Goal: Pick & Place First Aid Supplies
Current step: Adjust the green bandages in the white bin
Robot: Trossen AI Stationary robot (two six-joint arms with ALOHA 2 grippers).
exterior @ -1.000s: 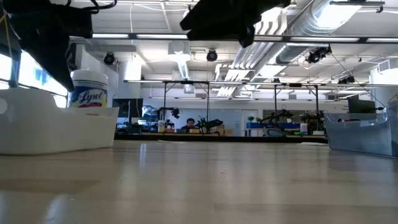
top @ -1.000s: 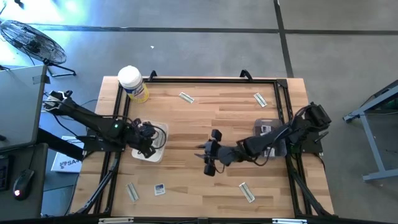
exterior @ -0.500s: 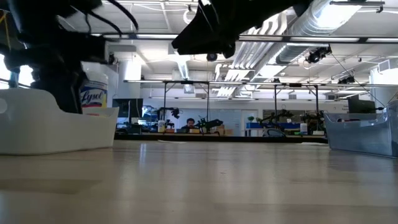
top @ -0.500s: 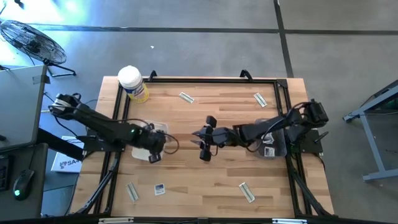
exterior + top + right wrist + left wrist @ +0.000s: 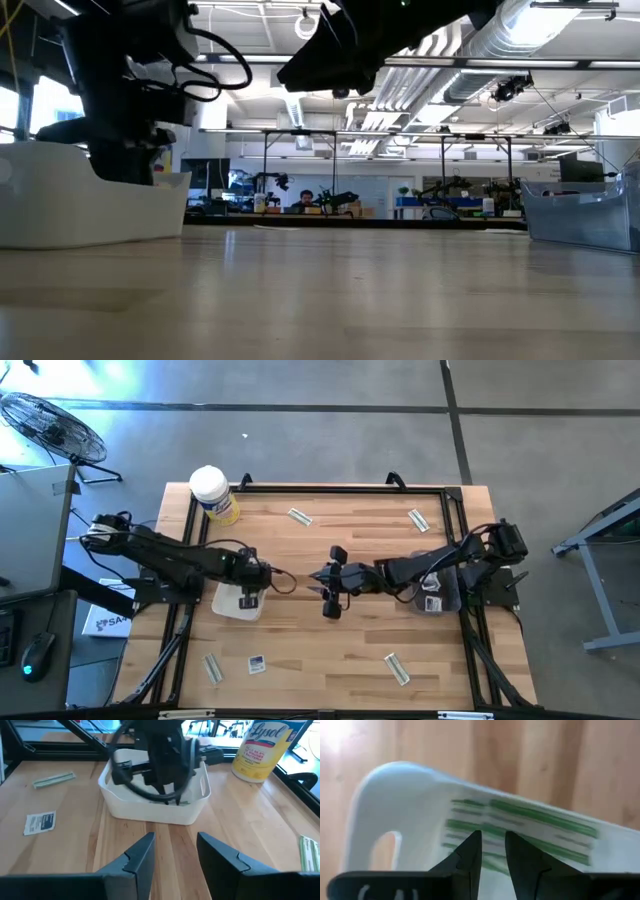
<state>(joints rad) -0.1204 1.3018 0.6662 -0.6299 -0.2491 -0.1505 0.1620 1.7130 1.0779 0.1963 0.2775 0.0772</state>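
High view showed the left gripper (image 5: 252, 598) hanging over the white bin (image 5: 228, 607) near the table's (image 5: 330, 650) left edge. Its wrist view caught the two fingertips (image 5: 470, 851) a narrow gap apart, with a green-striped wrapped strip (image 5: 520, 822) lying across the bin's floor just ahead of them; whether they pinched that strip or merely hovered above it, I could not tell. The right gripper (image 5: 330, 588) sat near the table's centre, its jaws spread and empty, facing the bin from the right.

Loose supplies lay well apart: one wrapped strip (image 5: 213, 669) and a white square packet with blue print (image 5: 257, 664) by the front-left corner, another strip (image 5: 397, 669) toward the front right, two more strips (image 5: 299, 516) (image 5: 419, 520) along the far edge. A clear bin (image 5: 432, 582) holding packets stood under the right arm at the right edge, and the yellow wipes canister (image 5: 214, 495) at the far-left corner.

My judgement: the next pick turns on the front-left pair, on the left gripper's side. That strip's long axis ran roughly front to back, so the jaws would need to straddle its narrow width.
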